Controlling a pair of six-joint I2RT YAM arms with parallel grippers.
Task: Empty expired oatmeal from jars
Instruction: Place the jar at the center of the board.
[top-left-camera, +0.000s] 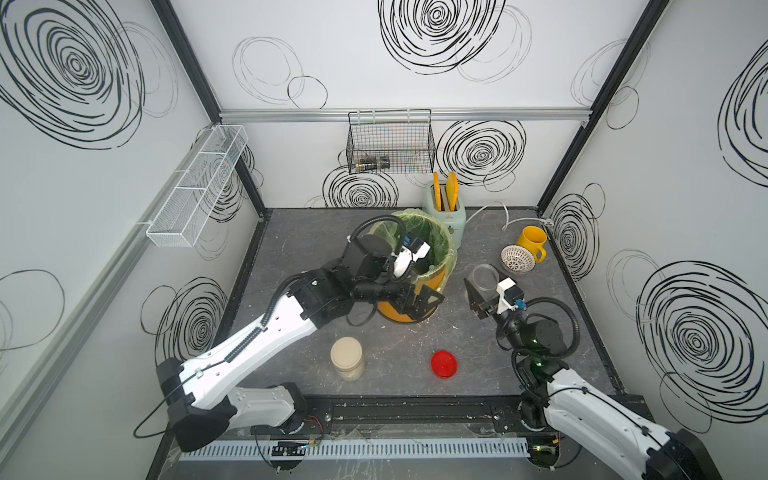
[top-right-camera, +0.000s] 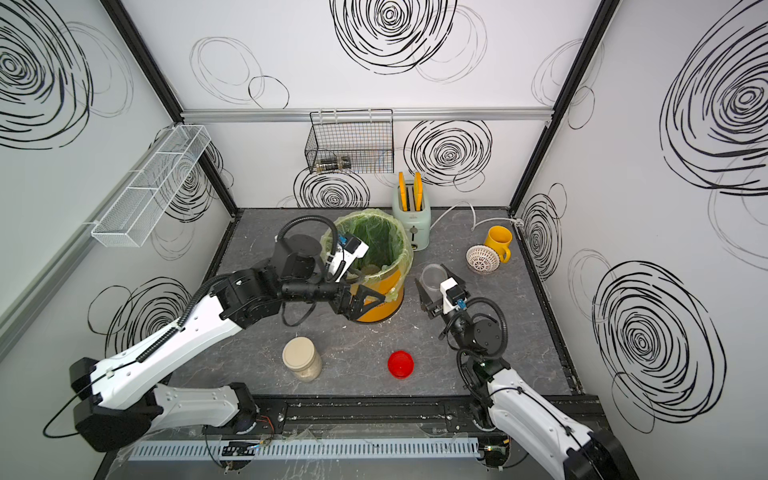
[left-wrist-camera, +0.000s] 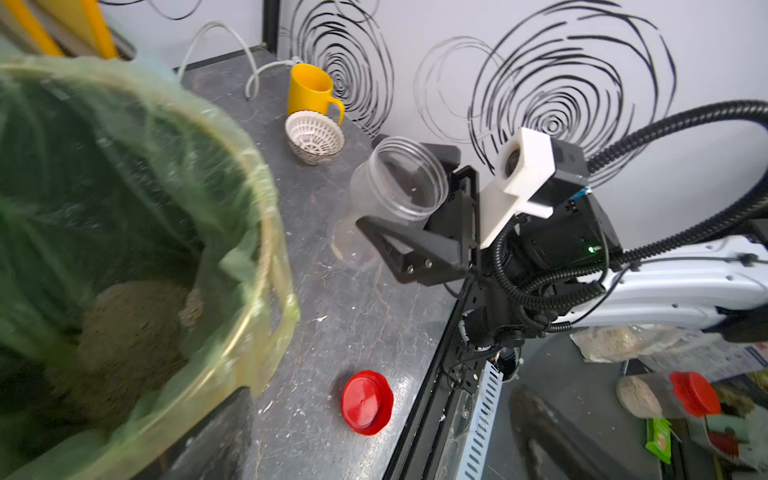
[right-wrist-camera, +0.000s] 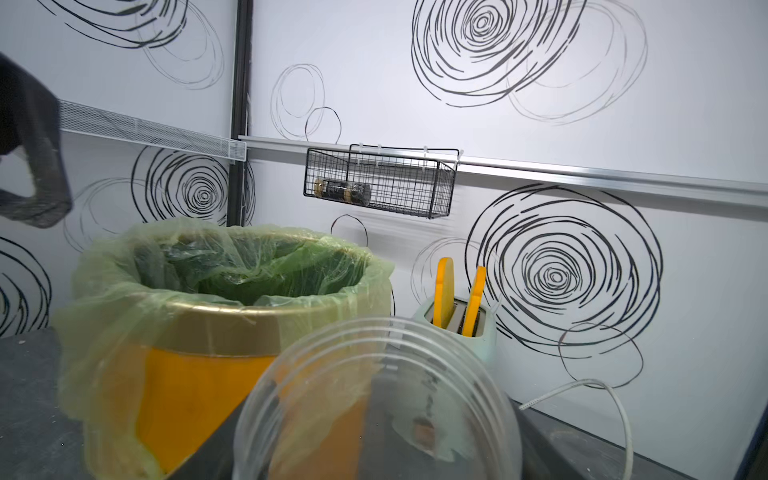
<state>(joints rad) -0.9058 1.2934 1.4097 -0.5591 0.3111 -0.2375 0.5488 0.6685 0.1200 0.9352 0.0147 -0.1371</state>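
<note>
The green-lined orange bucket (top-left-camera: 440, 276) stands toward the back edge of the bench (top-left-camera: 540, 332), near its middle, with a heap of oatmeal (left-wrist-camera: 133, 328) in its bottom. The left gripper (top-left-camera: 424, 305) is at its front wall, jaws spread wide and empty. Just right of it the right gripper (top-left-camera: 482, 291) is clamped on the empty lidless jar (top-left-camera: 483, 276); the cream-lidded jar (top-left-camera: 348, 357), full of oatmeal, and the red lid (top-left-camera: 444, 364) sit near the front edge.

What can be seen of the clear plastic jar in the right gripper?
The small clear plastic jar is a cylinder with a ridged neck, lidless and nearly empty, a few crumbs inside. The right gripper, shut on its sides, holds it about upright, mouth up, beside the orange bucket with green liner.
</note>
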